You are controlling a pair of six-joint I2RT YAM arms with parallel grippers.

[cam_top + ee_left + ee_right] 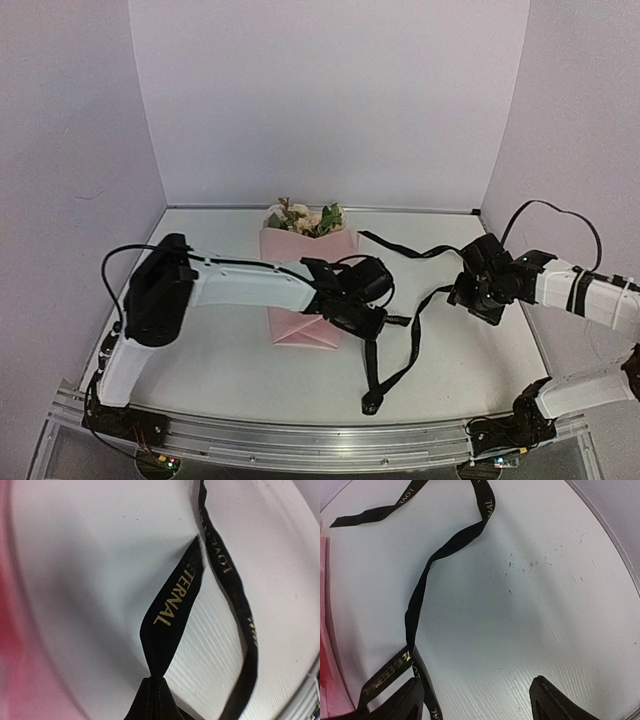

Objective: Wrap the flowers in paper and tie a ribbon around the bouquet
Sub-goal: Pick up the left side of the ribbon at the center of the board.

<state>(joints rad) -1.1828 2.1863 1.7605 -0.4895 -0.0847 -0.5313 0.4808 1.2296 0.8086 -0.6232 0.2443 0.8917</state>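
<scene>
Count: one bouquet [320, 242], one ribbon [412, 345], two grippers. The bouquet lies at the centre of the top view on the white table [230, 370]. Its flowers [303, 217] point toward the upper edge, and the paper [295, 328] is folded around them into one cone.

The ribbon is black with gold lettering. It runs from just right of the bouquet toward the right of the frame, then loops down to the lower centre.

The left gripper [155, 692] sits over the lower right part of the paper cone. Its jaws are closed tight, pinching one strand of the ribbon at the bottom of the left wrist view. A second strand passes to the right of the first, loose.

The right gripper [475, 700] is at the right of the top view, well apart from the bouquet, with its jaws wide apart. The ribbon passes its lower-left finger [402, 702]; whether the two touch cannot be told.
</scene>
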